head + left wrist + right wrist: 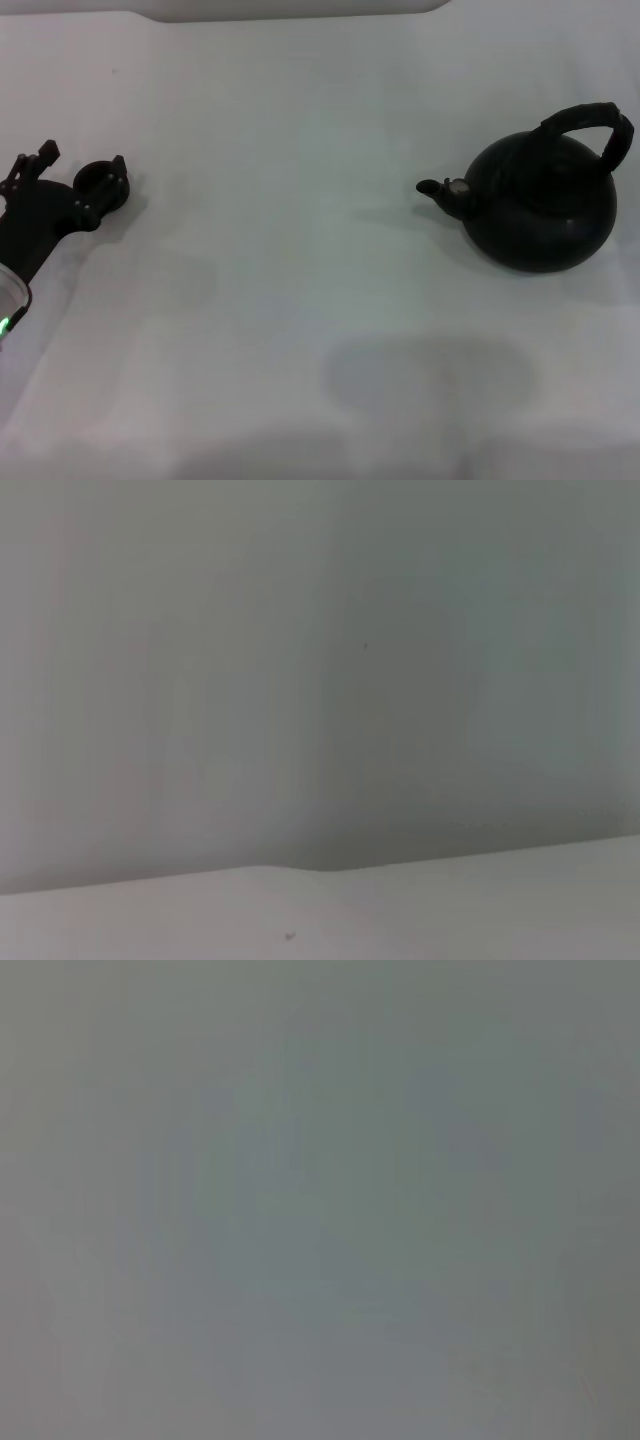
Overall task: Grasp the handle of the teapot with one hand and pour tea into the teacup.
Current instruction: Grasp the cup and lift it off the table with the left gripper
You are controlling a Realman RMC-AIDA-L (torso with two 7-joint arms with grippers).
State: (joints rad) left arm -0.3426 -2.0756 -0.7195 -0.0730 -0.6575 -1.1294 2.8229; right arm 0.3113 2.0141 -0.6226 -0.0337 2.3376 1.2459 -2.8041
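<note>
In the head view the matte black teapot (545, 205) stands on the white table at the right, its spout (440, 190) pointing left. Its thick black handle (590, 122) arches over the top, with nothing holding it. My left gripper (80, 160) is at the far left edge, low over the table, fingers spread apart. The tiny dark teacup (98, 182) sits against the finger nearer the table's middle; I cannot tell whether they touch. My right gripper is out of view. Both wrist views show only blank pale surface.
The white table (300, 250) stretches between the teacup and the teapot, with faint shadows near the front (430, 375). The table's far edge (300, 15) runs along the top of the head view.
</note>
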